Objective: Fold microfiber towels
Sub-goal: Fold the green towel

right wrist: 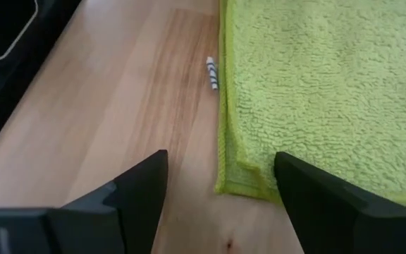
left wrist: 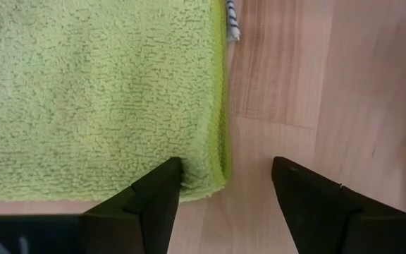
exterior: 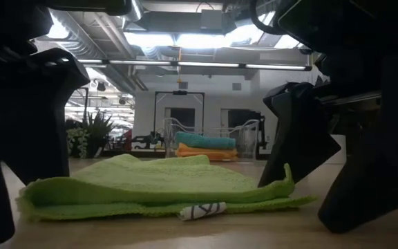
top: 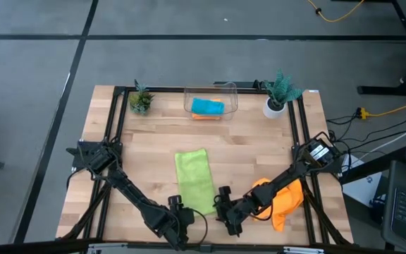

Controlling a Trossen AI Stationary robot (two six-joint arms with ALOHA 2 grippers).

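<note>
A lime green towel (top: 194,180) lies folded flat on the wooden table, with a small striped tag (exterior: 202,209) sticking out at its near edge. My left gripper (left wrist: 224,166) is open at the towel's near left corner. My right gripper (right wrist: 220,159) is open at its near right corner. Each has one finger over the cloth and one over bare wood. An orange towel (top: 282,201) lies crumpled under my right arm. A teal-blue towel (top: 208,106) lies on another orange one in the clear bin (top: 231,95). My left gripper has one fingertip (left wrist: 164,185) at the edge of the green towel's near left corner (left wrist: 206,180), coming down from above. I cannot tell whether it touches. My right gripper has one fingertip (right wrist: 298,180) over the near right corner (right wrist: 249,180). I cannot tell whether it touches.
Two small potted plants (top: 141,99) (top: 279,90) stand at the far corners, either side of the bin. A black frame (top: 115,134) runs along the table's left and right sides. Bare wood lies between the green towel and the bin.
</note>
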